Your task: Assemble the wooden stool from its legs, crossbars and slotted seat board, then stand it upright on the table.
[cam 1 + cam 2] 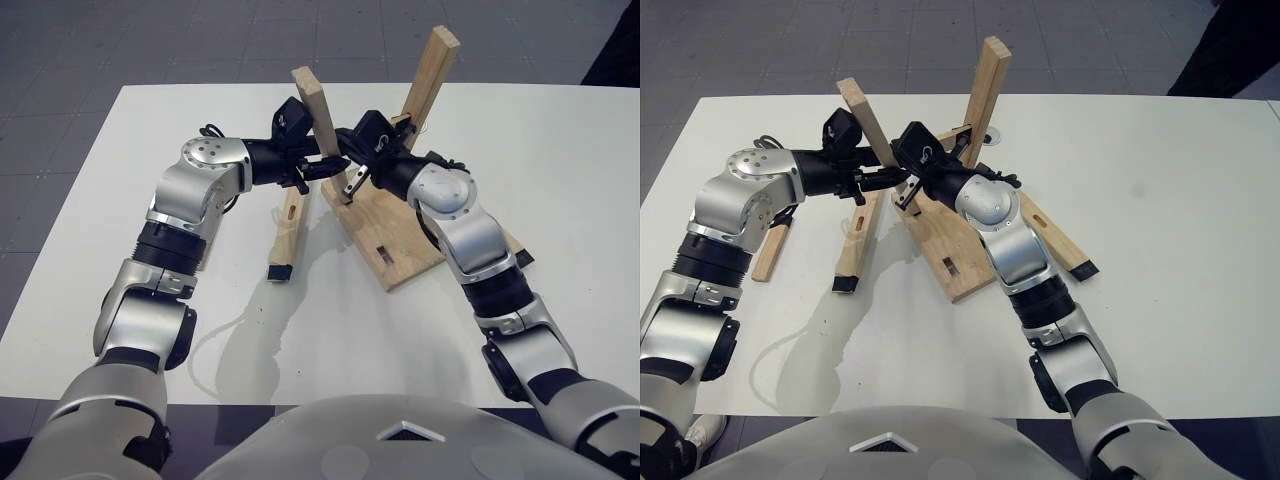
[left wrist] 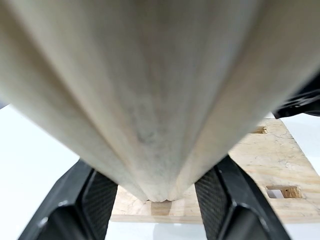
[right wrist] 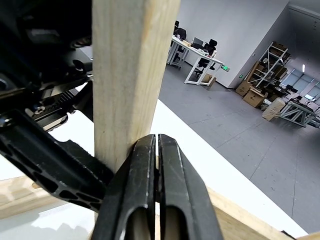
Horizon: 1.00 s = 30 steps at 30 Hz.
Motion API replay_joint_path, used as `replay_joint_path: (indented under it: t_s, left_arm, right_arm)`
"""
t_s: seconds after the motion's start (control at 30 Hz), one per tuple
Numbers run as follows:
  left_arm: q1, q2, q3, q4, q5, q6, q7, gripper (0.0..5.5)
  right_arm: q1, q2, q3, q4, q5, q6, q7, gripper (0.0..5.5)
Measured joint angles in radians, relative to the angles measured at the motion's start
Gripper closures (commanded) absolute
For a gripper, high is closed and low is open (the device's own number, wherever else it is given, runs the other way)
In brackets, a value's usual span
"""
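While the pale, slotted wooden seat board (image 1: 400,255) lay flat on the white table (image 1: 560,200), the left gripper (image 1: 322,165) clasped the upright pale wooden leg (image 1: 312,105) standing at the board's corner; the right gripper (image 3: 158,150), fingers pressed together and empty, sat just beside that leg; a second wooden leg (image 1: 432,70) stood tilted behind.

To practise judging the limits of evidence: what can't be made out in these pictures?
Head views: left gripper and right gripper cover where the held leg meets the seat board; seating unknown.
Left wrist view: the leg, close and blurred, hides most of the board.
Right wrist view: the picture's edge cuts off the leg's far end.
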<state>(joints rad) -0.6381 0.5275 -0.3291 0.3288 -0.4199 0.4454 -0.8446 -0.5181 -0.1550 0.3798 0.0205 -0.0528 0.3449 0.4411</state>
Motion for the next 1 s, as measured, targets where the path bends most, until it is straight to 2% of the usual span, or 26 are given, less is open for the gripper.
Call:
replay_joint_path:
  t_s: [0.07, 0.17, 0.27, 0.37, 0.5, 0.67, 0.73, 1.0]
  left_arm:
    - [0.000, 0.000, 0.000, 0.000, 0.000, 0.000, 0.000, 3.45]
    - [0.000, -0.002, 0.000, 0.000, 0.000, -0.001, 0.002, 3.45]
    - [0.001, -0.002, 0.000, -0.002, -0.001, -0.001, 0.003, 3.45]
    - [0.002, -0.002, 0.000, -0.003, -0.001, -0.001, 0.004, 3.45]
    - [0.003, -0.002, 0.001, -0.004, -0.001, -0.001, 0.007, 3.45]
    - [0.002, -0.016, 0.001, 0.002, -0.001, -0.001, 0.018, 3.45]
    - [-0.001, -0.028, 0.001, 0.008, 0.000, -0.001, 0.030, 3.45]
    - [-0.006, -0.039, 0.001, 0.020, 0.000, -0.001, 0.040, 3.45]
  right_arm:
    - [0.004, 0.014, -0.015, -0.013, 0.024, 0.028, 0.003, 5.40]
    - [0.011, 0.075, -0.098, -0.052, 0.109, 0.065, -0.026, 5.40]
    - [-0.111, 0.107, -0.244, -0.170, 0.202, 0.097, -0.082, 5.40]
    - [-0.211, 0.094, -0.319, -0.198, 0.236, 0.127, -0.095, 5.40]
    - [-0.360, 0.105, -0.331, -0.049, 0.293, 0.192, -0.057, 5.40]
    - [-0.680, 0.183, -0.365, 0.263, 0.387, 0.240, 0.015, 5.40]
    - [-0.735, 0.222, -0.369, 0.340, 0.413, 0.240, 0.043, 5.40]
    - [-0.700, 0.266, -0.298, 0.450, 0.369, 0.159, 0.118, 5.40]
